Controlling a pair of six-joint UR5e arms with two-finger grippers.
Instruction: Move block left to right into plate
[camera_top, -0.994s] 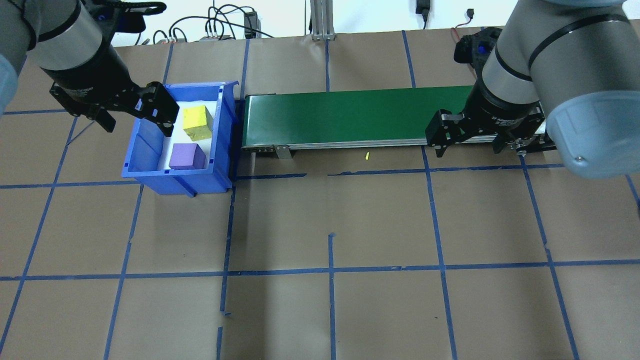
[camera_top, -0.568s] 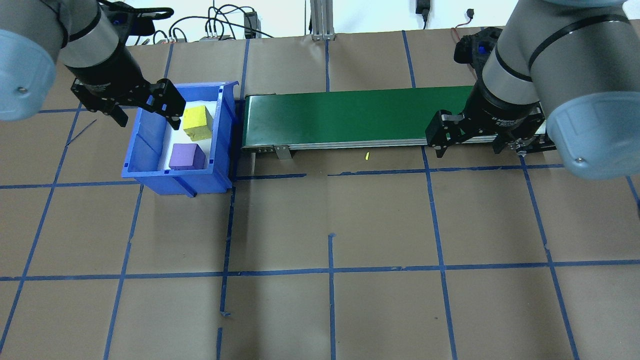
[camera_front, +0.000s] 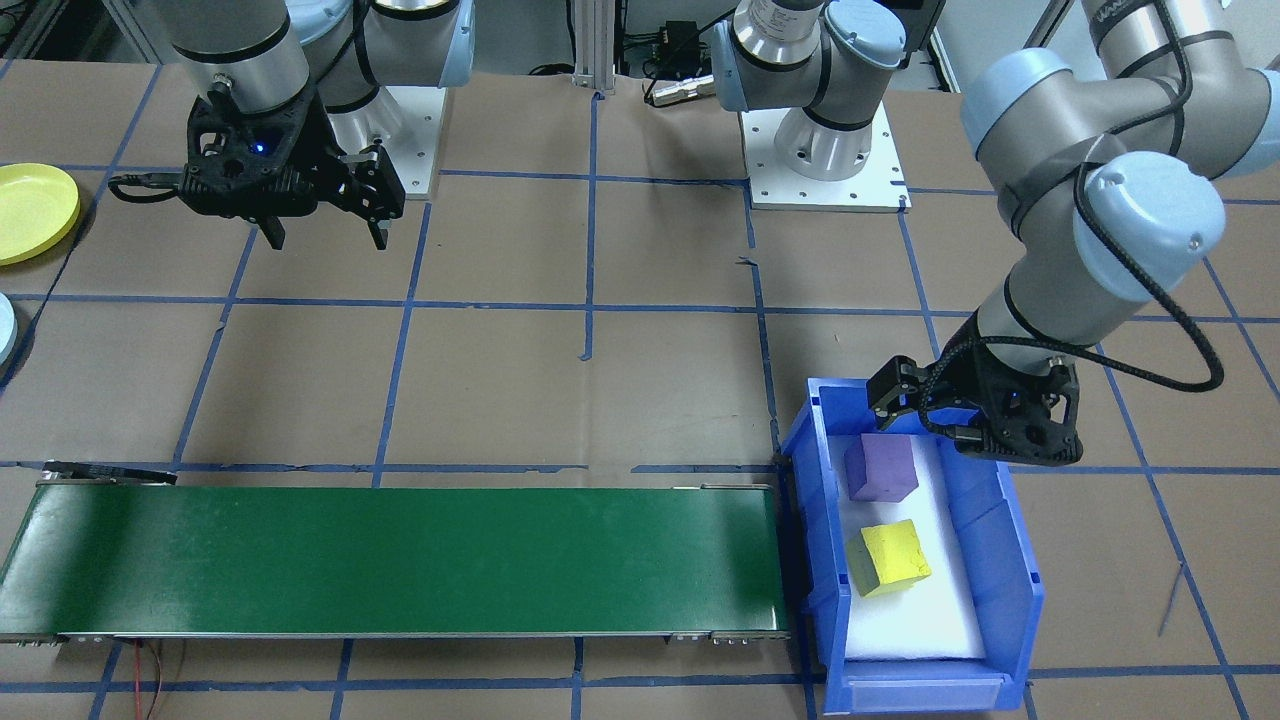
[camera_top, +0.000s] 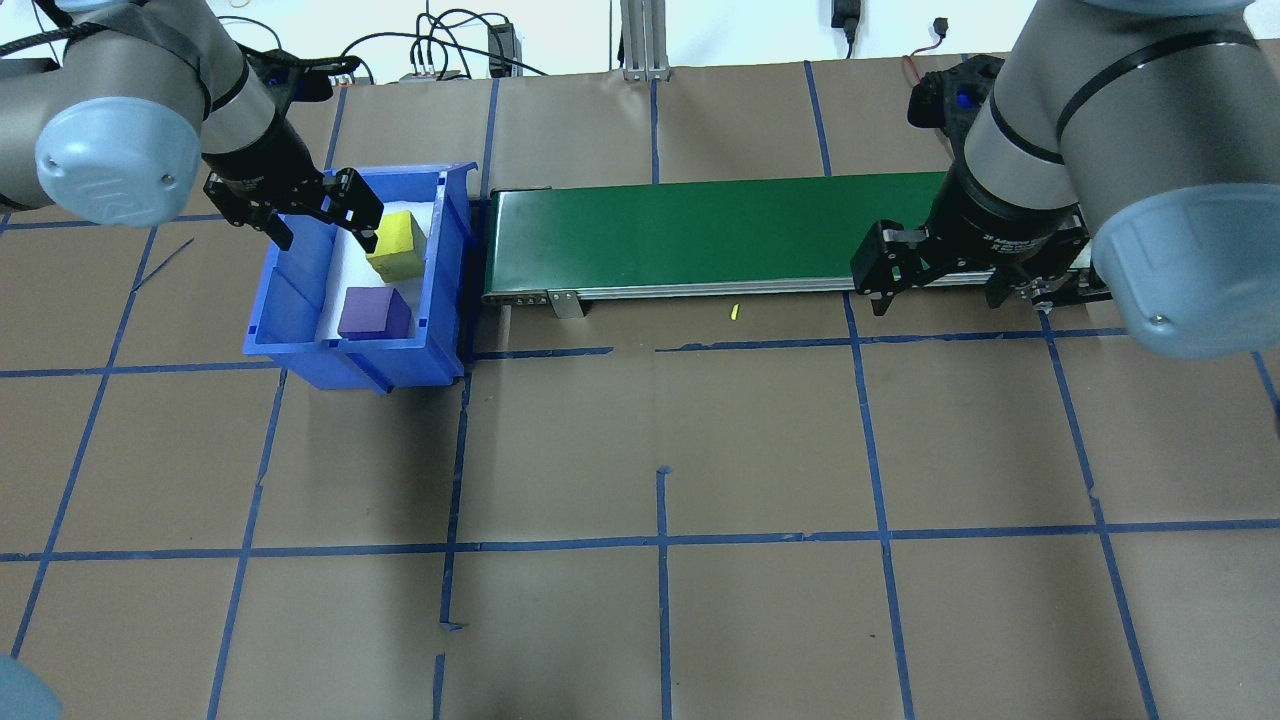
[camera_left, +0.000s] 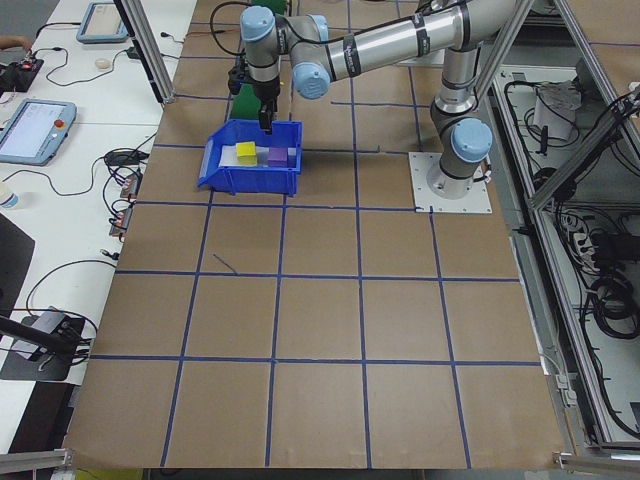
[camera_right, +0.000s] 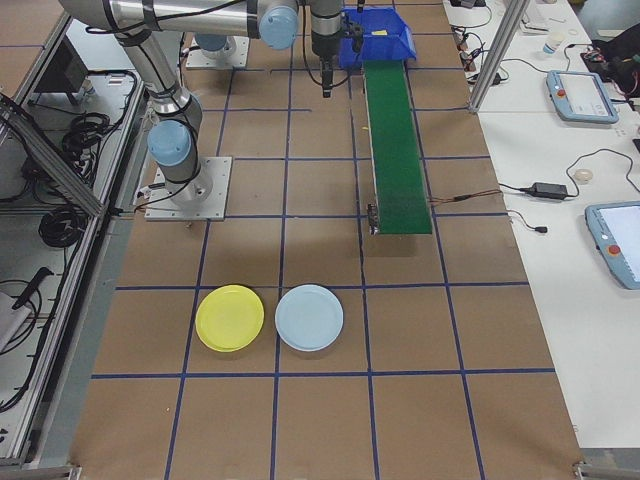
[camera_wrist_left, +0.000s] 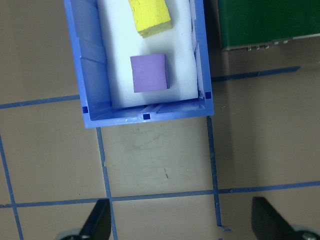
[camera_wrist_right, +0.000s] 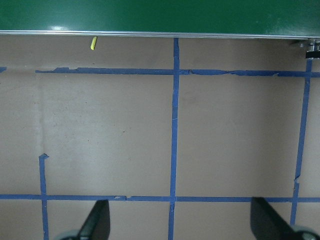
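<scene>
- Blue bin (camera_top: 300, 345): landmark item; open-topped, white liner inside, set on the brown papered surface (camera_top: 660, 620) at the end of the green conveyor belt (camera_top: 700, 235), touching or just beside it.
- Purple block (camera_top: 372, 312): inside the bin, on the white liner, at the end nearer the robot; upright, apart from the bin walls.
- Yellow block (camera_top: 398, 243): inside the bin, just beyond the purple block, at the end farther from the robot; slightly skewed, not touching the purple block.
- Left hand (camera_top: 322, 220): over the bin's end nearer the robot, above the blocks; fingers spread wide, nothing between them. Fingertips visible at the bottom of the left wrist view, well apart (camera_wrist_left: 100, 225).
- Right hand (camera_top: 940, 270): well apart from the bin, at the conveyor's opposite end, over the open surface on the robot's side of the belt; fingers spread, empty.
- Yellow plate (camera_right: 230, 318): on the surface far from the bin, beyond the conveyor's other end, on the robot's right.
- Pale blue plate (camera_right: 309, 317): just beside the yellow plate, likewise far from the bin.
- Small yellow scrap (camera_top: 733, 311): on the surface beside the conveyor's near edge, between bin and right hand.
- Blue tape grid (camera_top: 660, 540): lines across the surface, running under and around the bin.
</scene>
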